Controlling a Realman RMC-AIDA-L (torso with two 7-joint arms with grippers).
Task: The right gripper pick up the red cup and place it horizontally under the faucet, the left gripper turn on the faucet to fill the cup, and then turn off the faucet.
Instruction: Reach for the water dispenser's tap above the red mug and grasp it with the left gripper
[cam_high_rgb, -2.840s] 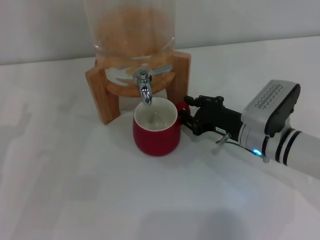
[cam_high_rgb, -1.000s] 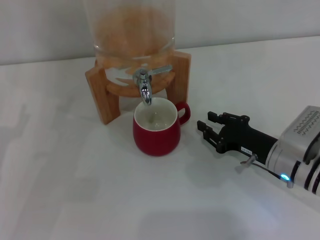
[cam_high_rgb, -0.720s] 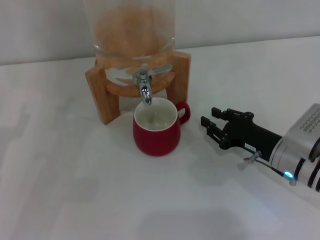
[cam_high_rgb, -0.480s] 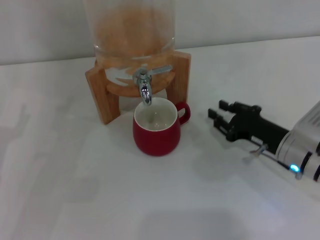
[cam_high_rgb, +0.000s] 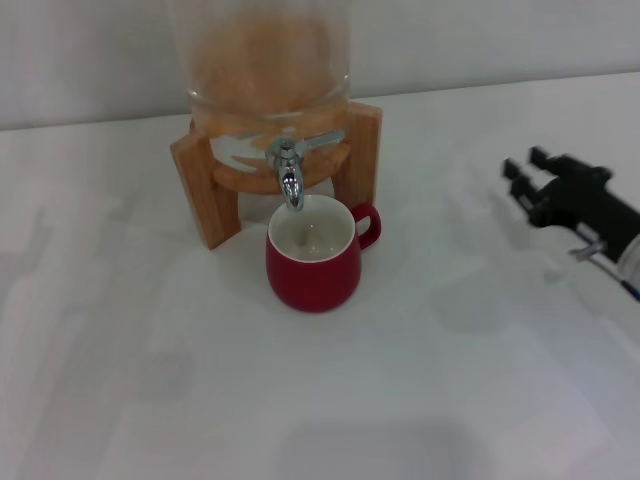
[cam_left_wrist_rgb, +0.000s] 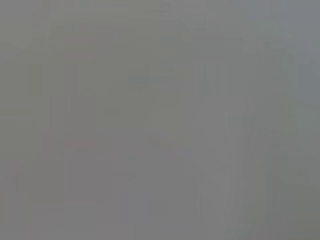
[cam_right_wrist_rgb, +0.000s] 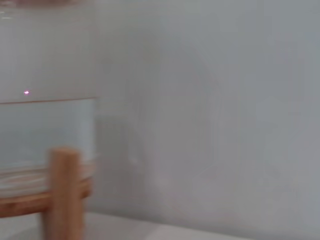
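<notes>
1. Right now the red cup (cam_high_rgb: 313, 258) stands upright on the white table (cam_high_rgb: 150, 380), directly under the faucet (cam_high_rgb: 289, 176), its handle turned toward the robot's right. It looks placed, and inside I can see only white.

2. Off by the right edge, well apart from the cup, the right gripper (cam_high_rgb: 525, 176) hangs above the table with its black fingers spread and nothing between them.

3. By my reckoning the placing step is done and the filling step is next, which belongs to the left gripper. That one is nowhere in the head view, and its own wrist camera shows only flat grey.

4. The next move calls for the left gripper to reach the thin lever atop the faucet, which points out toward the right.

5. Around it are the glass dispenser (cam_high_rgb: 262, 60) and the wooden stand (cam_high_rgb: 203, 190). The stand's posts flank the faucet closely, so an approach from above or the front seems least likely to bump them or the cup.
</notes>
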